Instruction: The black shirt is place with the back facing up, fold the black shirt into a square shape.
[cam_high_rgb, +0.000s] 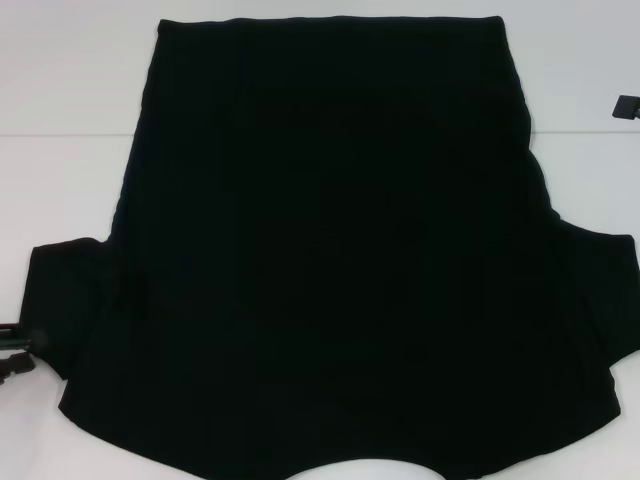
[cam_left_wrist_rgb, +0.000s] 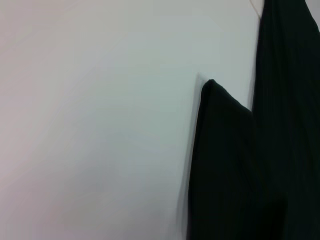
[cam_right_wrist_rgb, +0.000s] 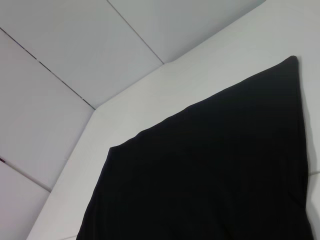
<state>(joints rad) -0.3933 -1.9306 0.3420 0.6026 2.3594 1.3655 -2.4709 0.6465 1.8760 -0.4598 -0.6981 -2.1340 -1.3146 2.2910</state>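
Folding not yet begun, I judge: black shirt lies flat, blank side up, filling white table, both sleeves spread. Left gripper beside left sleeve; right gripper far right. Left's fingers half open; can't tell right's finger state.

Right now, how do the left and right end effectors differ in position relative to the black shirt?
The left end effector sits near the robot, beside the black shirt's left sleeve; the right end effector sits farther away, apart from the shirt, over the white table. More of the left shows than of the right. Both are dark, at the view's edges, while the shirt lies flat.
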